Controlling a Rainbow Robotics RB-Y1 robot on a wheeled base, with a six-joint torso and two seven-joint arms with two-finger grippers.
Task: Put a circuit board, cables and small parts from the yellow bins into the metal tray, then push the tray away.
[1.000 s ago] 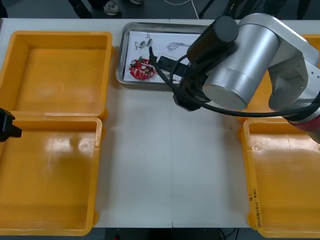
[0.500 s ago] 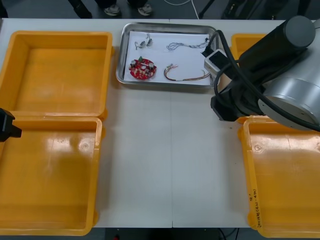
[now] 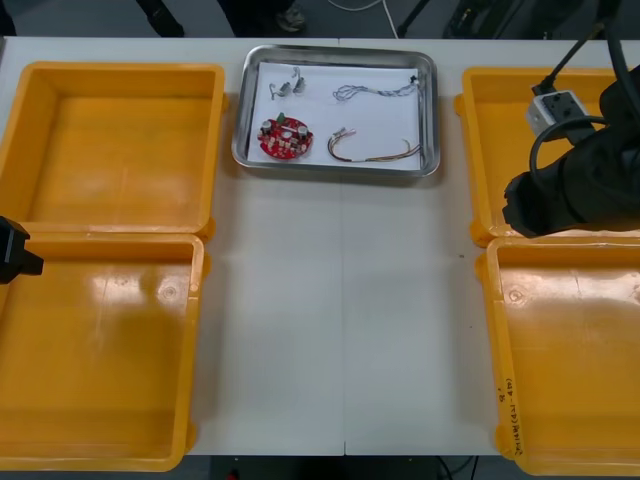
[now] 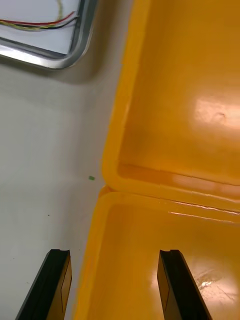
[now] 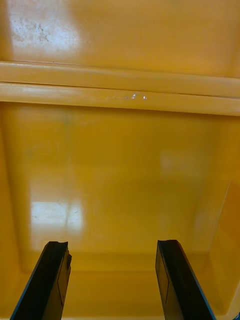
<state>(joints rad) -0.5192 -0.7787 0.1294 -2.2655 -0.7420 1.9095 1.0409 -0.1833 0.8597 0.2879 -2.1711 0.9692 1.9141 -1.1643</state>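
The metal tray (image 3: 242, 120), white inside, stands at the table's far middle. In it lie a round red circuit board (image 3: 285, 137), small metal parts (image 3: 286, 87), a twisted blue and white cable (image 3: 375, 92) and a red and yellow cable (image 3: 375, 152). My right arm (image 3: 565, 185) hangs over the far right yellow bin (image 3: 490, 120). My right gripper (image 4: 115, 287) is open and holds nothing, above the far right bin, close to its near left corner. The tray's corner (image 4: 75, 55) lies well ahead of its fingers. My left gripper (image 5: 114, 285) is open over the near left bin (image 5: 120, 175).
Two yellow bins (image 3: 110, 140) stand at the left and two at the right, the near right one (image 3: 570, 350) bare inside. The white table (image 3: 340, 320) runs between them in front of the tray. The left arm's black end (image 3: 14, 250) shows at the left edge.
My right arm has swung away from the tray to the right, over the right bins, uncovering the tray's contents. The left arm has not moved.
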